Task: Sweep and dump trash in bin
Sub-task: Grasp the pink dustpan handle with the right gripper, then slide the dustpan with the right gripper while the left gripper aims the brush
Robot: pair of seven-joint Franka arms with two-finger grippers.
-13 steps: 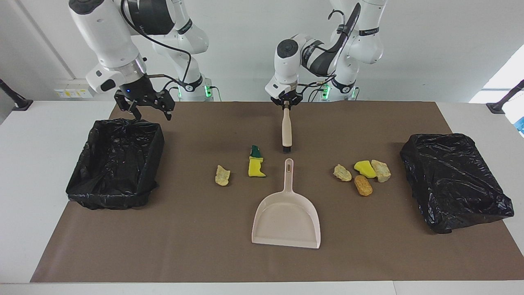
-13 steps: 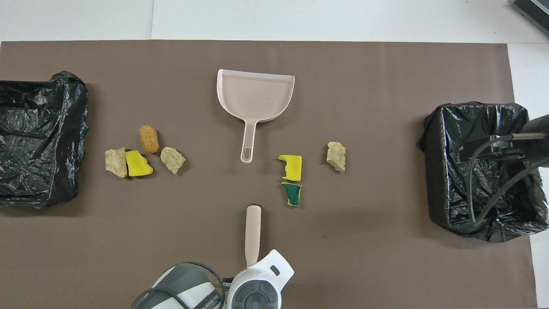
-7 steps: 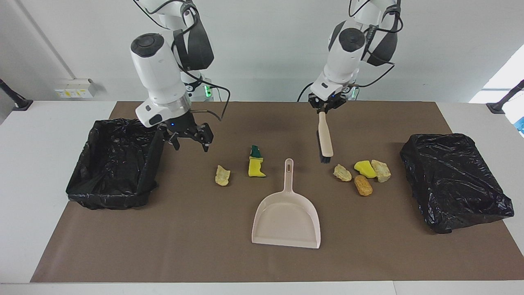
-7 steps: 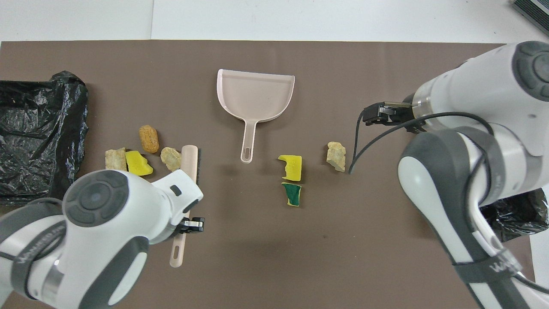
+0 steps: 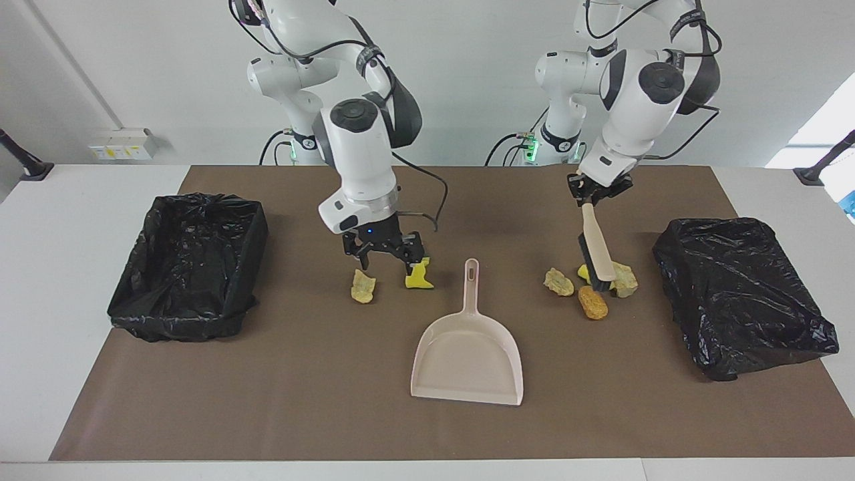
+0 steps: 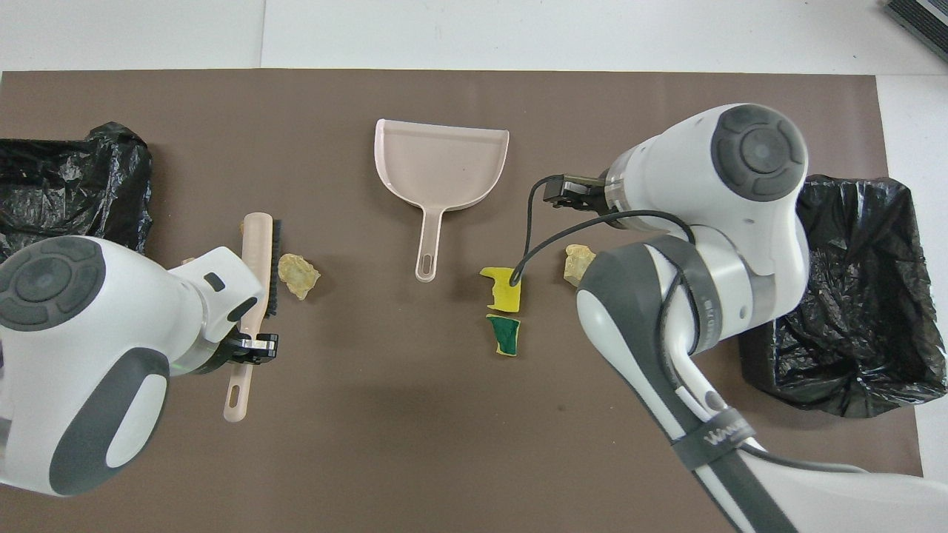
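Both arms moved in from earlier: left gripper [image 5: 594, 194] clamped on brush [image 5: 596, 252], bristles now high above the trash [image 5: 593, 302] cluster at its end. Right gripper [image 5: 384, 257], fingers apart, hovers over two scraps [image 5: 363, 286] beside dustpan [image 5: 467, 354].

Left gripper [image 5: 592, 194]: gripping the top of the brush [image 5: 596, 248] handle, fingers closed on it, over the scrap group toward the left arm's end.
Brush: held roughly level, bristle end [image 5: 590, 267] in the air above the scraps.
Scraps there: beige lump [image 5: 558, 282], orange-brown lump [image 5: 592, 302], yellow piece [image 5: 584, 272] and pale lump [image 5: 625, 279] partly covered by the brush.
Right gripper [image 5: 383, 262]: hanging w/ fingers spread, high over a beige lump [image 5: 363, 286] and a yellow sponge piece [image 5: 419, 276].
Dustpan [image 5: 468, 354]: lying flat btw. both groups, handle pointing to the robots.
Bins [image 5: 190, 264] [image 5: 741, 294]: black-lined, sitting one at each end.
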